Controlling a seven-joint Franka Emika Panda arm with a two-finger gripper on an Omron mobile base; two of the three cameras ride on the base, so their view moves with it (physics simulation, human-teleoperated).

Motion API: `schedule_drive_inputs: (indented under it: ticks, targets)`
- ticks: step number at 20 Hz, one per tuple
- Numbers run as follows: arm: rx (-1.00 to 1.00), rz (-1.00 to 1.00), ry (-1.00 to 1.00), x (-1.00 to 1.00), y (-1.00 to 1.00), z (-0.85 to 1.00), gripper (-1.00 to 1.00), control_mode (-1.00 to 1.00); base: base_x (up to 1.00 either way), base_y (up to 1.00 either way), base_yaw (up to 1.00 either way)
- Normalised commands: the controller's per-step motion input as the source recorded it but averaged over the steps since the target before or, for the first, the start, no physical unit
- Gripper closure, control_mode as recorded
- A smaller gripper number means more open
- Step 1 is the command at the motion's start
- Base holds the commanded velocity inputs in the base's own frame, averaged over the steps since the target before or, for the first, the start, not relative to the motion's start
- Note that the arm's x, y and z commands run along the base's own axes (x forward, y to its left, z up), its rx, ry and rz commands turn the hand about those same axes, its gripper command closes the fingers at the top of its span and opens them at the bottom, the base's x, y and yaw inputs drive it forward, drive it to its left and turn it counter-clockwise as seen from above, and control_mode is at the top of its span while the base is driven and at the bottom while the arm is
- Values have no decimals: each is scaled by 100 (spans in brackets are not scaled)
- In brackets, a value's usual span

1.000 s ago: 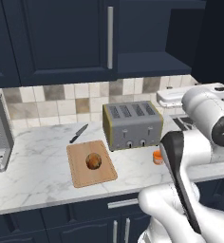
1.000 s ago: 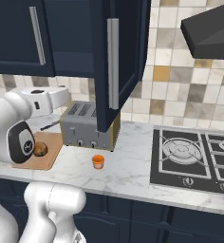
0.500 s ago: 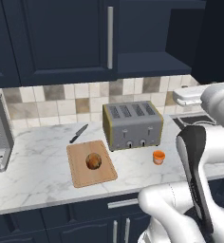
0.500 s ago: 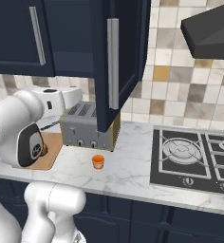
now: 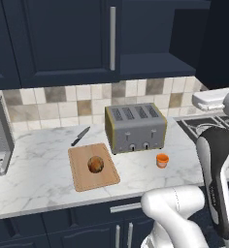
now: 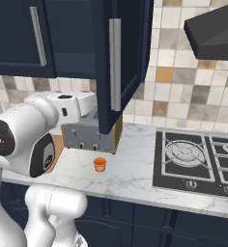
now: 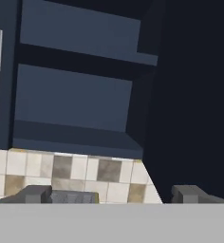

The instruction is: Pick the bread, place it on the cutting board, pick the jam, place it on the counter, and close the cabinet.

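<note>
- Resting on the flat wooden cutting board (image 5: 85, 179): round mottled bread (image 5: 95, 164).
- Orange jam (image 5: 162, 160) at 3 o'clock, on veined marble counter (image 5: 34, 181).
- Gripper (image 7: 112, 195) fingertips apart, empty.

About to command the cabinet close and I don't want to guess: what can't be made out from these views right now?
- Cutting board with the bread: right base view, almost all hidden behind the arm.
- Toaster: right base view, partly covered by the open cabinet door.
- Hand: hand view, only the fingertips rise above the bottom edge; they stand wide apart.
- Cabinet shelves: hand view, cut off by the frame edges.
</note>
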Motion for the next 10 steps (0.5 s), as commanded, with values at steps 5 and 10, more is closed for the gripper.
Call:
schedule_drive_inputs:
  ticks: [5, 10]
  targets:
    - [0, 0, 0, -5, -32, 0, -100, -100, 0, 0, 0]
    - [0, 0, -2, -4, -35, -13, -100, -100, 0, 0, 0]
